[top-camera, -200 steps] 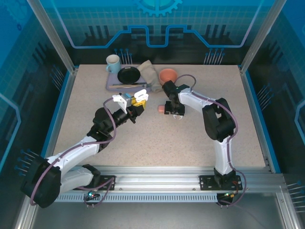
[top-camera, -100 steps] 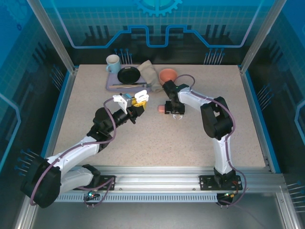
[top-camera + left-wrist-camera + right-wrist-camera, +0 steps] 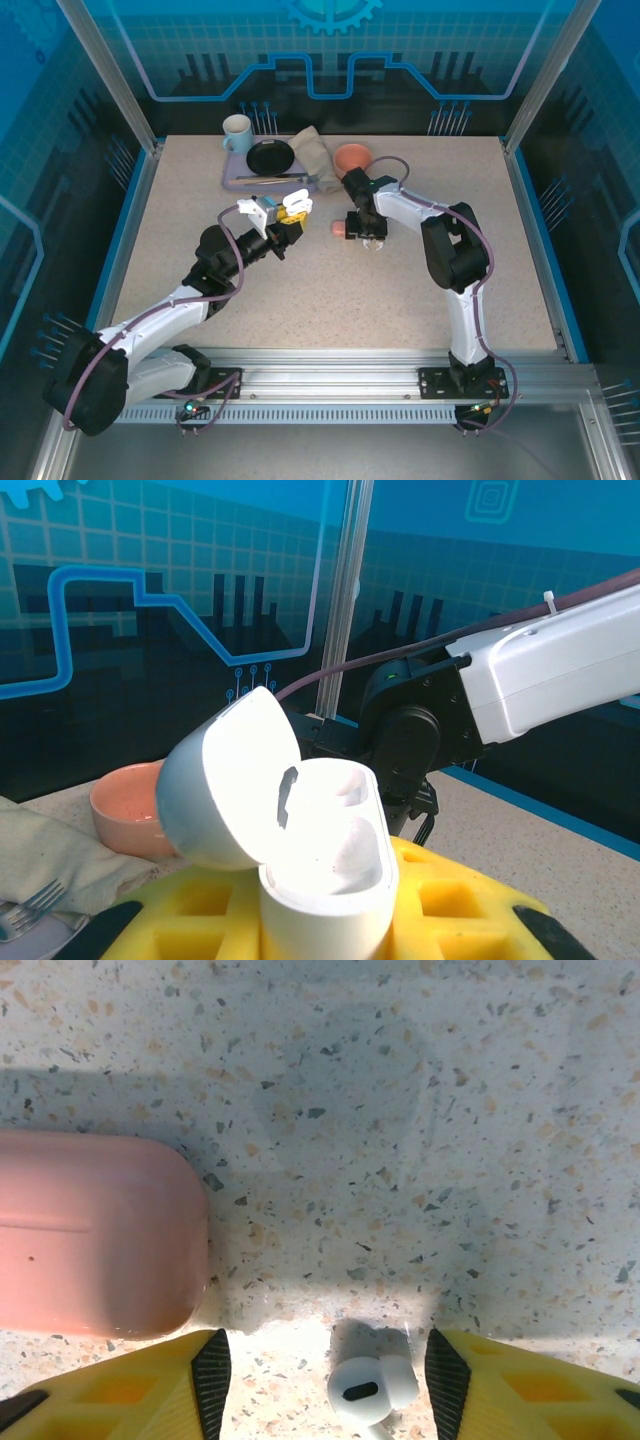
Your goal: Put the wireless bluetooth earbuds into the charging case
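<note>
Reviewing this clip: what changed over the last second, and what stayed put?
The right pincer edged slightly rightward beside the pink case; its fingers stand apart either side of a white earbud on the table, not gripping. The left pincer stayed shut on the open white case; the pink case did not move.

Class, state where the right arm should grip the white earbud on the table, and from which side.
Pinch the rounded head of the white earbud, straight down from above: it lies flat between the open fingers of the right gripper.
</note>
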Controlling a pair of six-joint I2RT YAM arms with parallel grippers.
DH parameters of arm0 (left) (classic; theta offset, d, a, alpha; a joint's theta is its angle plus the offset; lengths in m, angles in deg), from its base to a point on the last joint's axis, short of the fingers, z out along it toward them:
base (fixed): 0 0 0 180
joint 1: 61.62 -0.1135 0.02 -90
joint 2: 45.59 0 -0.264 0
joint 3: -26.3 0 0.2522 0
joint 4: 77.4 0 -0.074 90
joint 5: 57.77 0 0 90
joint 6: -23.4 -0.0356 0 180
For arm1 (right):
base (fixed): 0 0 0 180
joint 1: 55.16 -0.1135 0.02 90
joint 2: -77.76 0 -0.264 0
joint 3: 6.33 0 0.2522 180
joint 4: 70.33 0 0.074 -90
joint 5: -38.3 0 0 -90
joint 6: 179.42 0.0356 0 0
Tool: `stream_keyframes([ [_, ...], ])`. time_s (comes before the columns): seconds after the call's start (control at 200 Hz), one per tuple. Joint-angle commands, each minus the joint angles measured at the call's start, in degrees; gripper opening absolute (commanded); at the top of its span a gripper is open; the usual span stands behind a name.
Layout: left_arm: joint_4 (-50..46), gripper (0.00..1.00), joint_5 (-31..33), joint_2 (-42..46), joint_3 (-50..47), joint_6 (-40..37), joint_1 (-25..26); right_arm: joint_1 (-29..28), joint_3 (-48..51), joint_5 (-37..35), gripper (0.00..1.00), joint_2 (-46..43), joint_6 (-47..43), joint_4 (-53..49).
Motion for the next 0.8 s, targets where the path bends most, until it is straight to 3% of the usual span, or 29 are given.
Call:
stream_keyframes([
  [0.0, 1.24, 0.00, -1.56, 0.72, 0.70, -1.16, 0.39, 0.13, 0.78, 0.53, 0.55, 1.00, -0.49, -0.62],
  [0.45, 0.79, 0.00, -1.38, 1.06, 0.65, -1.43, 0.31, 0.08, 1.39, 0.56, 0.45, 1.10, -0.98, -0.93],
  [0.795, 0.51, 0.00, -1.43, 1.14, 0.74, -1.41, 0.37, 0.33, 0.22, 0.22, 0.44, 2.12, -4.32, -2.14],
])
